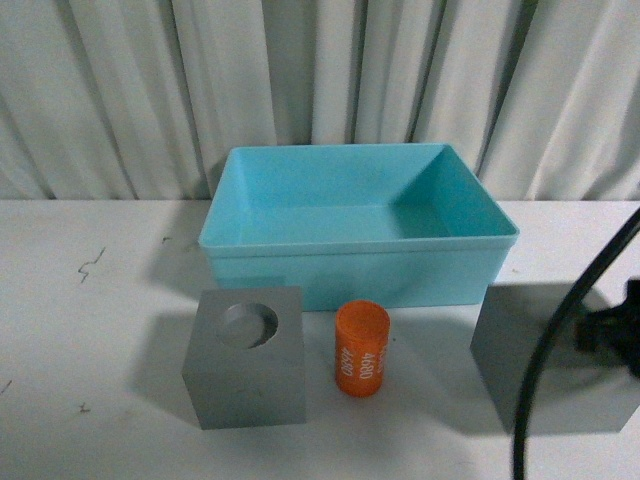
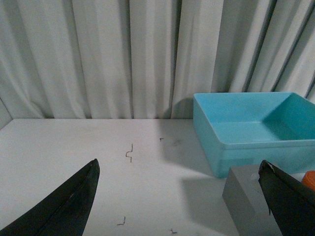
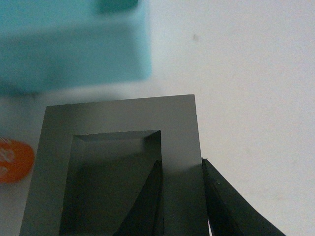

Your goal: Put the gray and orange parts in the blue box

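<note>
The light blue box stands at the middle back of the white table. In front of it sit a gray cube with a round recess and, beside it on the right, an orange cylinder printed 4680. At the right, my right gripper is shut on one wall of the gray cube with the rectangular recess, one finger inside the recess, one outside; this cube shows in the front view. My left gripper is open and empty, with the round-recess cube by its finger.
A pleated white curtain hangs behind the table. A black cable crosses in front of the held cube. The box and the orange cylinder show in the wrist views. Small dark marks dot the table.
</note>
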Controlling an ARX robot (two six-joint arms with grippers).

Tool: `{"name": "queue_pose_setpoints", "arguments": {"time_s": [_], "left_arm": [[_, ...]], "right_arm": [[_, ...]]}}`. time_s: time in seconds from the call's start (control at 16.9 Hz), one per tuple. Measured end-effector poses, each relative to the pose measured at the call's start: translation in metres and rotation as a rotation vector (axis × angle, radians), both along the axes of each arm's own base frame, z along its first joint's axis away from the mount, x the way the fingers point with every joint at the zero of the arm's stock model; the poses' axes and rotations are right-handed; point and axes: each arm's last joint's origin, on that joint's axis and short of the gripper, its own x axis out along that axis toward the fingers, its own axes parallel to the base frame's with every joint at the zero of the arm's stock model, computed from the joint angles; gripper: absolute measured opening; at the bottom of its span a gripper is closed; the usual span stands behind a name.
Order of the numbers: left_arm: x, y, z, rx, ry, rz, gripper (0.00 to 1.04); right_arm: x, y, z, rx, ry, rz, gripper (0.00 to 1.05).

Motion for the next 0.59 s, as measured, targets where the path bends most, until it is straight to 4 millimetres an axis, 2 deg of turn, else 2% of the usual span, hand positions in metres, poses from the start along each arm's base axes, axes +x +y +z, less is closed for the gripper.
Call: {"name": "queue_pose_setpoints", "arguments": {"time_s": [0.06,0.12,0.18,0.24,0.3,0.35,0.53,0.59], "left_arm": [[0.0,0.0,0.0,0.0,0.0,0.0,0.98],[0.0,0.0,0.0,0.0,0.0,0.0,0.98],[0.0,0.0,0.0,0.0,0.0,0.0,0.98],[0.0,0.0,0.0,0.0,0.0,0.0,0.98],[0.0,0.0,0.0,0.0,0.0,0.0,0.98],[0.0,0.0,0.0,0.0,0.0,0.0,0.98],[0.0,0.0,0.0,0.0,0.0,0.0,0.98],[0.0,0.0,0.0,0.0,0.0,0.0,0.98]], "right_arm": [[-0.001,-0.005,0.022,0.014,-0.071,-0.008,0.19],[0.002,-0.01,0.064,0.038,-0.22,-0.007,0.19],[0.014,-0.013,0.114,0.049,-0.413,0.004,0.19],[0.023,-0.013,0.136,0.056,-0.502,0.007,0.19],[0.032,-0.012,0.15,0.055,-0.542,0.012,0.18],[0.045,-0.009,0.154,0.048,-0.572,0.024,0.18],[0.092,0.004,0.121,0.041,-0.482,0.044,0.18],[0.118,0.015,0.102,0.042,-0.418,0.057,0.18]]}}
